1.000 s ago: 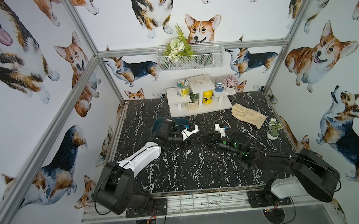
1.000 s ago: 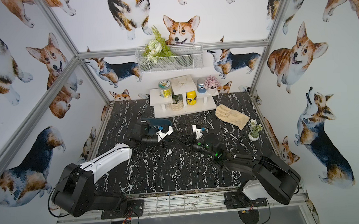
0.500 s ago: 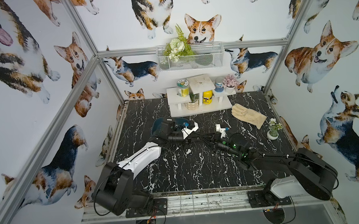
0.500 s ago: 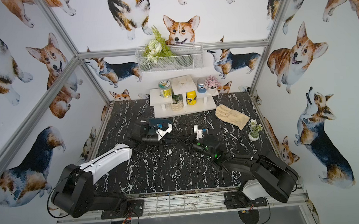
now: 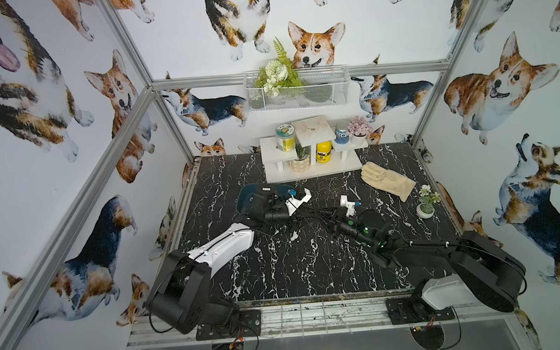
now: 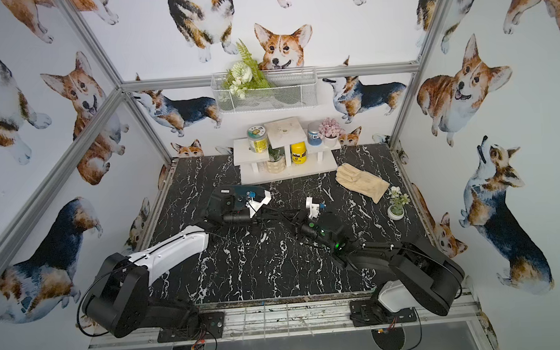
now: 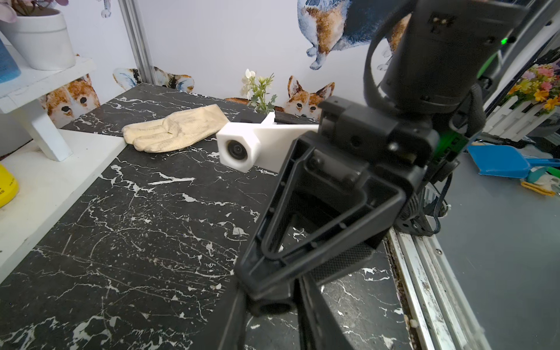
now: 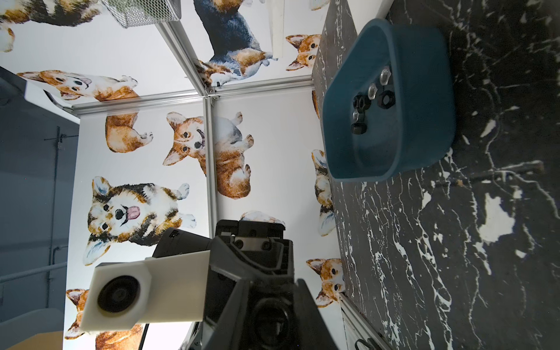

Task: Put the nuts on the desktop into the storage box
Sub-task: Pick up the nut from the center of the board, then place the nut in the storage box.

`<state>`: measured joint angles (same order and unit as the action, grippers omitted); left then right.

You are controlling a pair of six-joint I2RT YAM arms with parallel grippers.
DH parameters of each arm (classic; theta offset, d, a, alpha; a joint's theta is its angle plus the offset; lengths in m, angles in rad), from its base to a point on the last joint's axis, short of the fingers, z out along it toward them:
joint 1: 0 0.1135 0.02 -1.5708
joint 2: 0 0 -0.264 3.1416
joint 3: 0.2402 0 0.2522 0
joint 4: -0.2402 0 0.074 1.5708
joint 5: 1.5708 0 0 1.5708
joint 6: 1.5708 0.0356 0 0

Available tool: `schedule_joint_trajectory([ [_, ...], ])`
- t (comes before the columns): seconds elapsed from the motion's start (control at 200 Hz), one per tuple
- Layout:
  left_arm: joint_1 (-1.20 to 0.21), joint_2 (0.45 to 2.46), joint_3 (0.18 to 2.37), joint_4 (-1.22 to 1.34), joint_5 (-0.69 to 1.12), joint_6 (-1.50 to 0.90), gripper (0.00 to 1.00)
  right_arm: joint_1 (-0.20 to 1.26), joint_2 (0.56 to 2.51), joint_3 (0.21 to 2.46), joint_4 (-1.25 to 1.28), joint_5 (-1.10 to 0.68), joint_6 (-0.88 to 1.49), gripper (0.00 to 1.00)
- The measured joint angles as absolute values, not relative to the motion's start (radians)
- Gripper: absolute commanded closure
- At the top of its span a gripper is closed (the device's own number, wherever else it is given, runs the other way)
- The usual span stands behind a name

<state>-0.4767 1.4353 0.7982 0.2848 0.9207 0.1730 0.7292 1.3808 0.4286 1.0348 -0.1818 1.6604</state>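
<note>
**Nuts in the box, grippers tip to tip at desktop centre**

We count about six hex nuts (image 8: 372, 91), silver and black, bunched on the floor of the teal storage box (image 8: 424, 91), which sits at 10 o'clock from the centre of the desktop (image 5: 277, 274). The left gripper (image 5: 312, 212) and right gripper (image 7: 266, 291) meet at 3 o'clock of the box. The right fingers are pressed close at the tips. We cannot tell how the left fingers stand, nor whether a nut sits between them. We judge each nut light, rigid and slick: pinch across opposite flats, fingertips only.
</note>
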Motion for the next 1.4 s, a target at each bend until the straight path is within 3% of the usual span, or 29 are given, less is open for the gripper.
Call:
schedule_joint_trajectory([
  [0.22,-0.477,1.439,0.803,0.299,0.921,0.144,0.91,0.733,1.384,0.426,1.050,-0.157,1.665,0.73],
  [0.586,-0.450,1.440,0.863,0.158,0.934,0.191,0.92,0.735,1.335,0.399,1.056,-0.131,1.613,0.38],
  [0.626,-0.443,1.440,0.872,0.139,0.933,0.205,0.92,0.735,1.322,0.399,1.045,-0.130,1.604,0.30],
  [0.916,-0.341,1.420,0.947,-0.083,0.844,0.360,0.90,0.735,1.212,0.514,0.709,-0.082,1.357,0.05],
  [1.156,-0.194,1.490,1.079,-0.299,0.686,0.463,0.88,0.834,1.262,0.763,0.266,0.075,0.994,0.03],
  [1.401,-0.084,1.656,1.237,-0.424,0.516,0.463,0.87,0.893,1.380,0.894,0.046,0.199,0.795,0.03],
])
